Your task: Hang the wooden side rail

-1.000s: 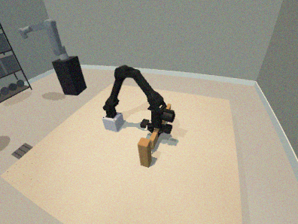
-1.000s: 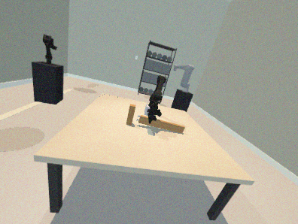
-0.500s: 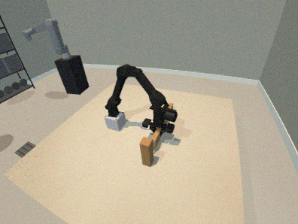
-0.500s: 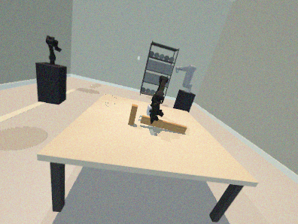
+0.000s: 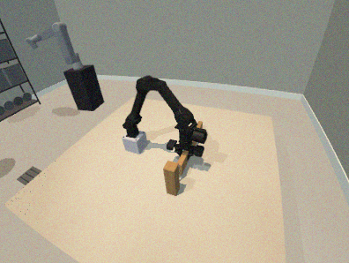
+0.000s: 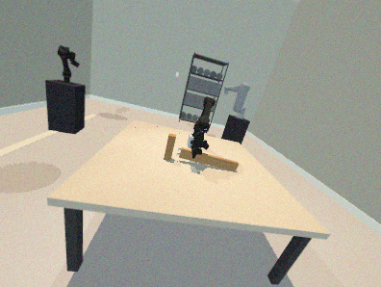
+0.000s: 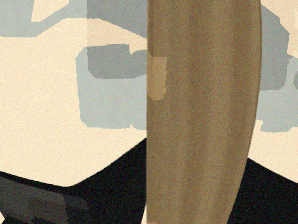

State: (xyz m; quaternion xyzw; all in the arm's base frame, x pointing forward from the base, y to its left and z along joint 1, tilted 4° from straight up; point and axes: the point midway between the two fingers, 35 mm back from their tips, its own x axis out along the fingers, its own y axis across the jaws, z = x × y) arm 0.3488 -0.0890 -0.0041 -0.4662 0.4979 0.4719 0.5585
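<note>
The wooden post [image 5: 172, 180] [image 6: 169, 147] stands upright on the table. The wooden rail [image 5: 182, 164] [image 6: 220, 161] [image 7: 205, 100] lies to its right in the exterior view, tilted slightly. Its near end is raised above the table; its far end is low, at or close to the tabletop. A gap shows between the near end and the post. Small pale hooks [image 6: 179, 152] show at the near end, apart from the post. My gripper [image 5: 187, 154] [image 6: 196, 154] is shut on the rail close to the near end. The post's slot and pins cannot be made out.
The table [image 5: 233, 199] [image 6: 144, 183] bears the post and rail. The arm's pale base block [image 5: 134, 143] stands left of the rail in the top view. A shelf rack [image 6: 203, 62] and other arms on black pedestals [image 5: 84, 88] [image 6: 65, 106] stand off the table.
</note>
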